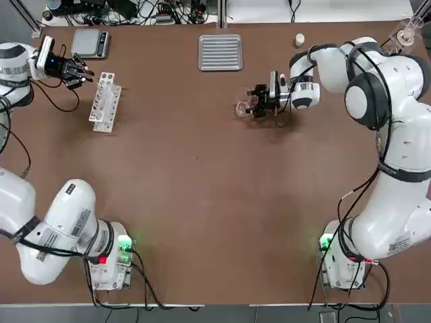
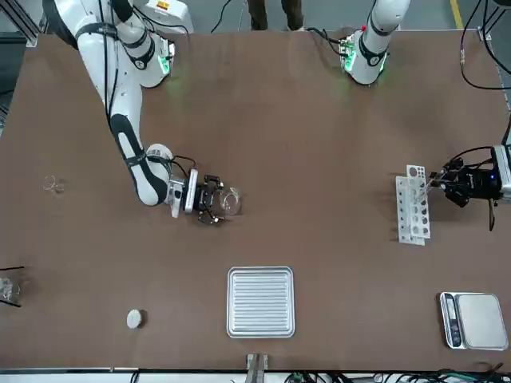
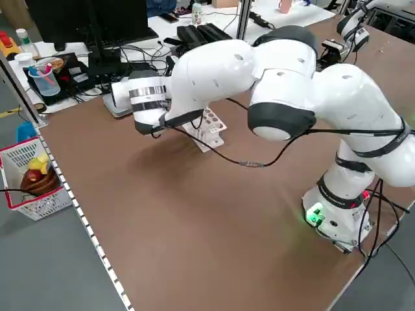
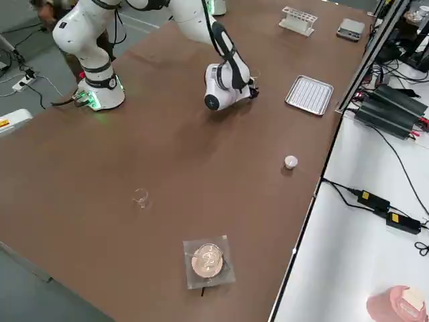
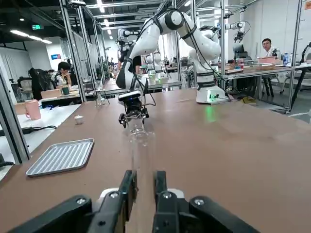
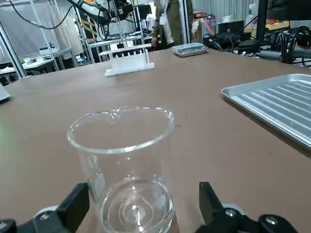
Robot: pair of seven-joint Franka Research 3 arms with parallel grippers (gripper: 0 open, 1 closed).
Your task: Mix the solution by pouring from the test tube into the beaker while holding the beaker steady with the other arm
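Observation:
The beaker (image 1: pixel 243 108) is a small clear glass standing on the brown table right of centre. My right gripper (image 1: pixel 254 102) lies low and sideways at it, open, a finger (image 6: pixel 73 209) on each side of the beaker (image 6: pixel 124 165) with a gap to the glass. It also shows as the beaker (image 2: pixel 230 201) in the front view. At the table's far left, my left gripper (image 1: pixel 79 70) is shut on the test tube (image 5: pixel 141 150), a clear tube pointing out from between the fingers (image 5: pixel 128 180), next to the white tube rack (image 1: pixel 106 101).
A ribbed metal tray (image 1: pixel 220 52) lies at the far middle edge. A scale (image 1: pixel 89 42) sits behind the rack. A white cap (image 1: pixel 300 40), a tiny glass piece (image 2: pixel 53 185) and a flask on a stand (image 1: pixel 407 33) are toward the far right.

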